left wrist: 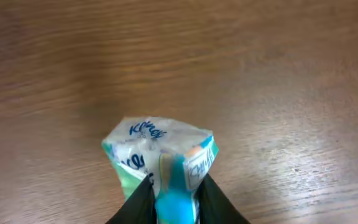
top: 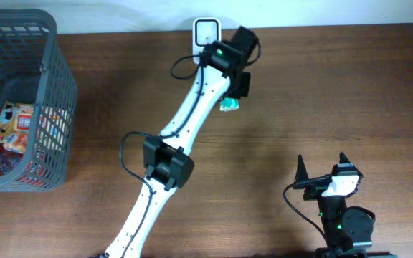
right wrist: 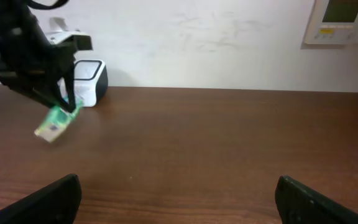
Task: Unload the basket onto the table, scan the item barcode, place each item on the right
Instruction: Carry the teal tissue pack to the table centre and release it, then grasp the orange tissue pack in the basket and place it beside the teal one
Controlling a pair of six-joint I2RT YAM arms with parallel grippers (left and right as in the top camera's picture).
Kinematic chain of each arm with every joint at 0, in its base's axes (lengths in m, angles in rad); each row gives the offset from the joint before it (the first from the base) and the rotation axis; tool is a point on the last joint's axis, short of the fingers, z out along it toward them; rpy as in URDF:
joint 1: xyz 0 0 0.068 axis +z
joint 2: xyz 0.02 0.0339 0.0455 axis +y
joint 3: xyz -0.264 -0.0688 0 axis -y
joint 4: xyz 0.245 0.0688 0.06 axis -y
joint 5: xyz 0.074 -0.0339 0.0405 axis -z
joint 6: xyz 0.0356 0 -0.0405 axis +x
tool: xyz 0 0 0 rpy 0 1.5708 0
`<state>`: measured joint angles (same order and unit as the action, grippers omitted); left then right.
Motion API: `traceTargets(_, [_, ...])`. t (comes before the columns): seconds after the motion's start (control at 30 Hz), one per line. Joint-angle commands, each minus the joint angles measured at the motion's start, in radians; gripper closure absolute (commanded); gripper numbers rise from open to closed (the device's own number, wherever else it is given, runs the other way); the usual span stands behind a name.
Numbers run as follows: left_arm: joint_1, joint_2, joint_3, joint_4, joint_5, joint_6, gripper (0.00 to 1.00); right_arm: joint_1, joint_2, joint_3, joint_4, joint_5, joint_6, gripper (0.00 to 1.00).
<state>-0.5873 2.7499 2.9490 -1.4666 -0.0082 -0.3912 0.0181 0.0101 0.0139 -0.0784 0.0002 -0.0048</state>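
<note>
the left gripper (left wrist: 176,208) pinches the tissue packet (left wrist: 157,149) beside the scanner (top: 206,31). the right gripper (top: 322,163) has its jaws wide apart. the scan looks unconfirmed.

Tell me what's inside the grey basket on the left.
Inside the grey basket the overhead view shows an orange-and-white snack packet and a dark red packet next to it. The mesh wall and the picture's edge cover the rest, so more items may be hidden.

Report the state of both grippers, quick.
Left gripper: closed on the tissue packet.
Right gripper: open, holding nothing.
</note>
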Motion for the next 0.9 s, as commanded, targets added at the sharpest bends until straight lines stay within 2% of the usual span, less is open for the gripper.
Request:
traceTargets(0.0, [-0.043, 0.005, 0.008, 0.037, -0.007, 0.002, 0.50, -0.006, -0.006, -0.008, -0.003, 0.005, -0.006, 0.02])
traceTargets(0.07, [-0.054, 0.005, 0.008, 0.054, -0.008, 0.003, 0.33, -0.006, -0.006, -0.008, -0.003, 0.005, -0.006, 0.02])
traceTargets(0.17, [-0.001, -0.039, 0.013, 0.041, -0.048, 0.003, 0.32, -0.006, -0.006, -0.008, -0.003, 0.005, -0.006, 0.02])
traceTargets(0.23, [0.097, -0.142, 0.027, 0.033, -0.068, 0.003, 0.32, -0.006, -0.006, -0.008, -0.003, 0.005, -0.006, 0.01])
traceTargets(0.33, [0.319, -0.354, 0.030, 0.053, -0.068, 0.003, 0.31, -0.006, -0.006, -0.008, -0.003, 0.005, -0.006, 0.02])
traceTargets(0.4, [0.519, -0.473, 0.030, 0.064, -0.068, 0.003, 0.31, -0.006, -0.006, -0.008, -0.003, 0.005, -0.006, 0.02])
traceTargets(0.5, [0.780, -0.550, 0.030, 0.064, -0.068, 0.002, 0.32, -0.006, -0.006, -0.008, -0.003, 0.005, -0.006, 0.02])
traceTargets(0.53, [0.845, -0.549, 0.030, 0.036, -0.082, -0.032, 0.18, -0.006, -0.006, -0.008, -0.003, 0.005, -0.006, 0.01])
traceTargets(0.57, [0.921, -0.547, 0.021, -0.066, -0.180, -0.194, 0.18, -0.006, -0.007, -0.008, -0.003, 0.005, -0.006, 0.02])
traceTargets(0.6, [0.965, -0.546, 0.009, -0.124, -0.228, -0.261, 0.18, -0.006, -0.006, -0.008, -0.003, 0.005, -0.006, 0.01])
traceTargets(0.67, [1.040, -0.540, -0.109, -0.185, -0.254, -0.267, 0.18, -0.006, -0.007, -0.008, -0.003, 0.005, -0.006, 0.01])
traceTargets(0.7, [1.045, -0.540, -0.257, -0.174, -0.300, -0.267, 0.18, -0.006, -0.006, -0.008, -0.003, 0.005, -0.006, 0.01])
traceTargets(0.77, [1.045, -0.540, -0.396, -0.132, -0.322, -0.267, 0.18, -0.006, -0.006, -0.008, -0.003, 0.005, -0.006, 0.01])
traceTargets(0.83, [1.055, -0.540, -0.625, -0.026, -0.322, -0.267, 0.18, -0.006, -0.006, -0.008, -0.003, 0.005, -0.006, 0.01])
traceTargets(0.87, [1.058, -0.540, -0.660, -0.001, -0.322, -0.267, 0.18, -0.006, -0.006, -0.008, -0.003, 0.005, -0.006, 0.02])
